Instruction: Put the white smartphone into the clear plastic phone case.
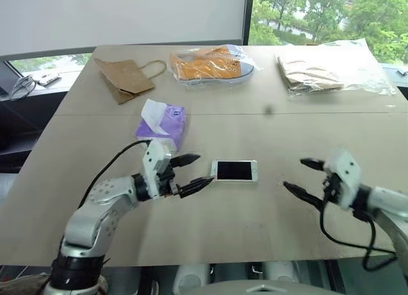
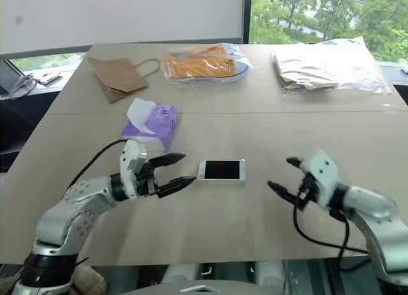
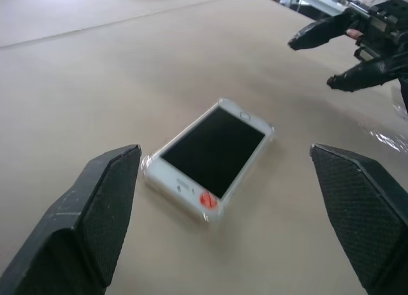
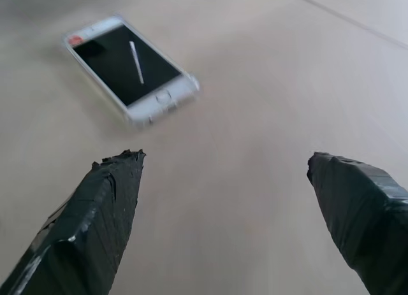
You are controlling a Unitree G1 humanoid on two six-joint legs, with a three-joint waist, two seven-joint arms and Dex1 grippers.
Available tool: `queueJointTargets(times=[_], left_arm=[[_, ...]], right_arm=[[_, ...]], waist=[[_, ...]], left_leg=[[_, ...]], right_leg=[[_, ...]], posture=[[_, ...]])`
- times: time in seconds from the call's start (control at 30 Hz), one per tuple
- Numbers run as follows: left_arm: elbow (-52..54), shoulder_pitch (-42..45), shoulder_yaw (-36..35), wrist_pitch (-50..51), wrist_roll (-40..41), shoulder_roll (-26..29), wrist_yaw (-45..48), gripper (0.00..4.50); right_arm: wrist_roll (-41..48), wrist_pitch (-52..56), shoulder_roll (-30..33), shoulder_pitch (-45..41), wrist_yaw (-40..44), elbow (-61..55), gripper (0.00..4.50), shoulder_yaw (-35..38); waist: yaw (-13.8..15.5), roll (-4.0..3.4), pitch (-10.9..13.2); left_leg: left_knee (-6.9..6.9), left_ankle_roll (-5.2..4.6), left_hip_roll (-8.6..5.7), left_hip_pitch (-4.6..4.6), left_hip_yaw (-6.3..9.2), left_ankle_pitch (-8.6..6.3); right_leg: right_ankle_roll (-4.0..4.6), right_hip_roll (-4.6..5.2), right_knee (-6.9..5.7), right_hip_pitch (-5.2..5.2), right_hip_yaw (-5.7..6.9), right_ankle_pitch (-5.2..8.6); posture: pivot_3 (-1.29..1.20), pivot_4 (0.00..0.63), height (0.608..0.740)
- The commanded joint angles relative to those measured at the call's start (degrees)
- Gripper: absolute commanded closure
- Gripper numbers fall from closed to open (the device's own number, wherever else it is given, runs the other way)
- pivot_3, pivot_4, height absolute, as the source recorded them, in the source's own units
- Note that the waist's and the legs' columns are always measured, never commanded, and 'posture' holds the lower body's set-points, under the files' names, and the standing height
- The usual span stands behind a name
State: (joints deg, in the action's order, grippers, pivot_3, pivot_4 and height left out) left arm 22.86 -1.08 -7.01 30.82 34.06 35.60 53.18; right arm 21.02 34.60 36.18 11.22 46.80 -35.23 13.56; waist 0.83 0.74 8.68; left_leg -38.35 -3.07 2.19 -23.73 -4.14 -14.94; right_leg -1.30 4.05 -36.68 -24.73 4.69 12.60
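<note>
From the head views the white smartphone [image 1: 234,171] lies flat, screen up, on the bench [image 1: 255,123], the landmark here; the left gripper [image 1: 192,173] hangs just beside its near-left end with jaws spread and empty, and the right gripper [image 1: 303,176] stands well apart on its other side, also spread and empty. The left wrist view adds what the head views miss: glossy transparent edges hugging the smartphone's corners, likely the clear plastic phone case [image 3: 147,169] already round it, though I cannot be sure it is fully seated. The right wrist view shows the smartphone lying alone beyond open fingers [image 4: 102,206]. The fitting looks finished; next calls only for checking the corners
</note>
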Motion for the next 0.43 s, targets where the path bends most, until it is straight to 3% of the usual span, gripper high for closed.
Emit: queueJointTargets(times=[0.03,0.2,0.43], left_arm=[[5.58,-5.27,-3.77,0.43,1.49,2.53,-0.16,0.03],[7.7,-13.9,-9.22,-0.54,1.91,5.3,1.05,0.03],[9.41,-18.67,-11.53,-0.97,3.13,6.28,2.04,0.03]], right_arm=[[3.51,-0.86,1.31,4.84,0.96,-4.77,0.0,6.97],[4.26,-3.06,2.52,9.34,1.31,-5.01,0.0,12.29],[3.6,-5.73,4.13,9.31,1.84,-1.65,0.0,11.93]], waist=[[-0.05,-0.01,0.01],[-0.01,-0.01,0.03],[0.05,-0.01,0.04]], left_leg=[[0.0,0.0,0.0,0.0,0.0,0.0],[-0.01,0.01,0.02,0.04,-0.02,-0.01],[-0.03,0.02,0.03,0.02,0.02,-0.01]], right_leg=[[0.04,0.0,0.0,0.0,-0.01,0.03],[0.14,0.01,0.01,0.0,-0.04,0.1],[0.16,0.1,0.05,0.0,-0.05,0.11]], posture=[[0.0,0.15,0.74],[0.0,0.15,0.74],[0.0,0.15,0.74]])
